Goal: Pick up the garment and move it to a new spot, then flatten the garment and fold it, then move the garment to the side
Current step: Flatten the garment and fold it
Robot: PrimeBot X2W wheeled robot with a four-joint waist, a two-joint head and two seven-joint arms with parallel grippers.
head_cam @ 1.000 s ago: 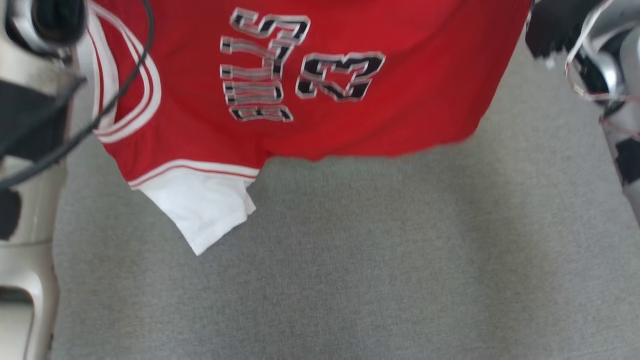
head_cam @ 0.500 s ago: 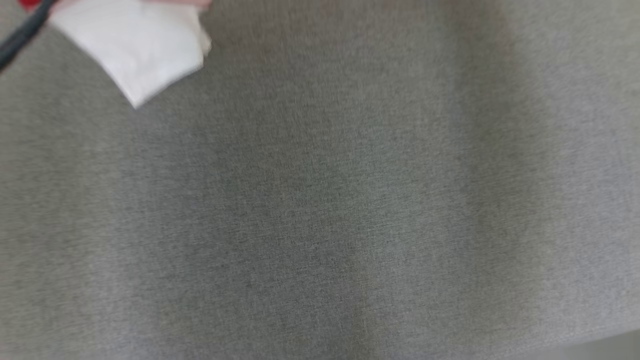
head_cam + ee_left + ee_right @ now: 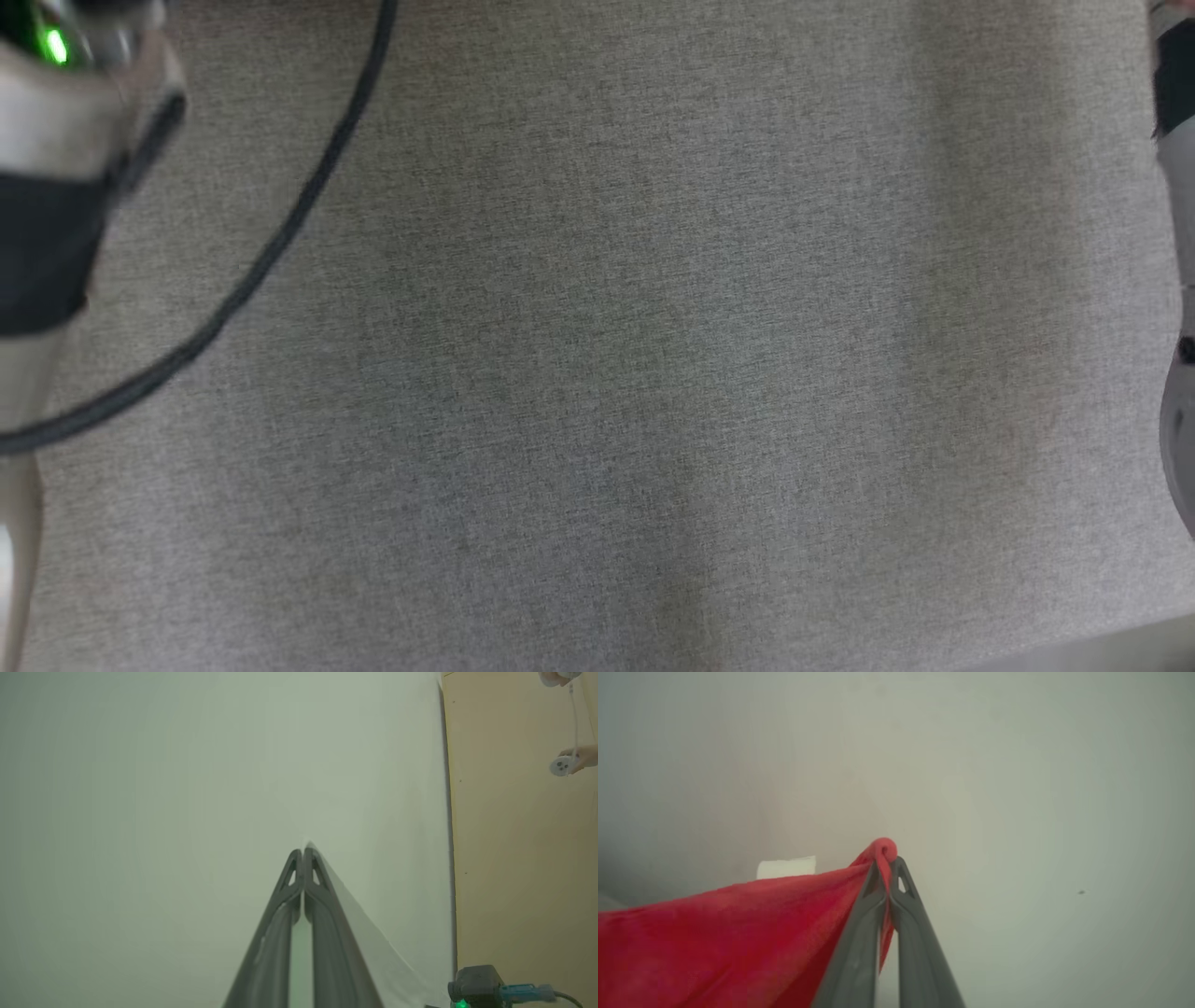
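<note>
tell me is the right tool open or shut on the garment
Shut on the garment: the right tool pinches a red fold that bunches just past its fingertips.

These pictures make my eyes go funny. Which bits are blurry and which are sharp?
Head view: the grey surface is soft, the left arm smeared. Left wrist view: the left pincer is sharp, everything behind hazy. Right wrist view: the right pincer and garment are fairly clear, background foggy.

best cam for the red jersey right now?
Right wrist view: the red fabric jersey spreads from the right claw, shut on its bunched edge. Left wrist view: its white panel hangs from the shut left claw.
</note>
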